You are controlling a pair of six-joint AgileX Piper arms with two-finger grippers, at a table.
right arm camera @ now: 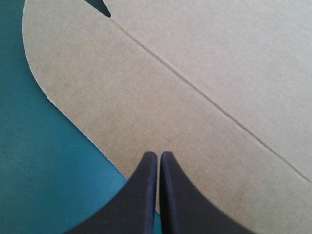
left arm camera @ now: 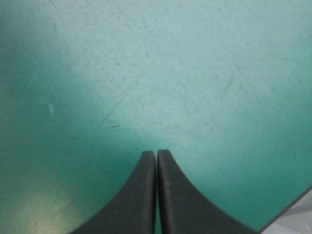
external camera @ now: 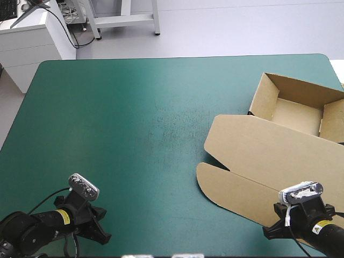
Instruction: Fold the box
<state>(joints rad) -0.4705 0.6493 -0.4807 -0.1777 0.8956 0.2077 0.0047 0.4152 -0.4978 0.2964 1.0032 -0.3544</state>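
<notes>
The brown box (external camera: 279,140) lies at the table's right side as an open tray with raised walls at the far end and its lid flat toward the front. My right gripper (right arm camera: 159,155) is shut, empty, its tips over the lid's front flap (right arm camera: 146,97) near the long straight edge. In the high view the right arm (external camera: 306,220) sits at the front right corner over the lid. My left gripper (left arm camera: 156,153) is shut with nothing in it, above bare teal-green cover at the front left (external camera: 80,215), far from the box.
The teal-green cover (external camera: 134,123) lies bare across the middle and left. The table's front edge (left arm camera: 292,209) shows close beside the left gripper. A crease (right arm camera: 204,92) runs across the lid ahead of the right gripper.
</notes>
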